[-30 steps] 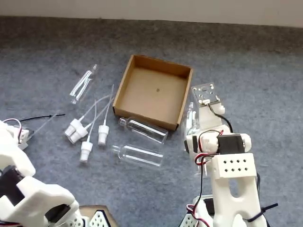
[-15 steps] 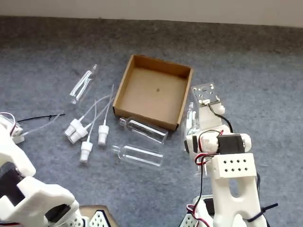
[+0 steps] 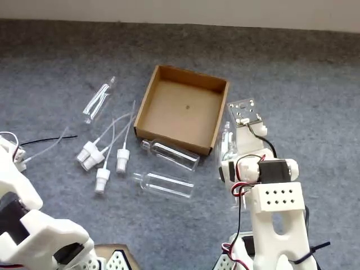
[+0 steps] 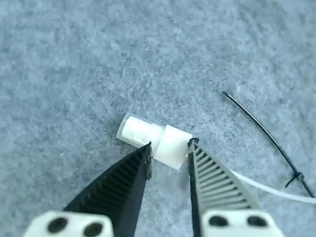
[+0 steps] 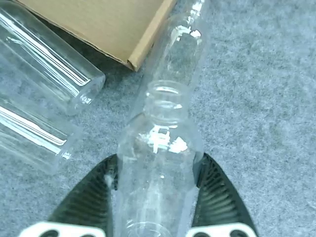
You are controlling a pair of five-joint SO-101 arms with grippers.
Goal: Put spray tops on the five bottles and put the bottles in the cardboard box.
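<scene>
- The left gripper (image 4: 170,145) is clenched on one spray top (image 4: 140,132). Its two jaws press the sides of the white collar, and the nozzle end sticks out just ahead of the tips, close to the grey carpet (image 4: 74,59).
- The thin dip tube (image 4: 269,187) of this top trails away to one side of the jaws, near a black cable tie (image 4: 261,129).
- The right gripper (image 5: 159,162) grasps a clear bottle (image 5: 160,133) by the body, and the open neck points forward, away from the wrist.
- Just ahead of that neck lies a second bottle (image 5: 183,39), close beside the corner of the cardboard box (image 5: 148,42). Two more bottles (image 5: 44,64) lie to one side of the jaws.
- By judgement, the step in hand is to join this top with the held bottle. The left arm should lift the top until the tube hangs free, then bring the tube end first to the open neck.
- The right arm should hold the bottle firm, with the neck turned toward the tube and clear of the bottle in front.
- The tube looks soft and may slip past the mouth, so a slow approach in line with the neck is wise.
</scene>
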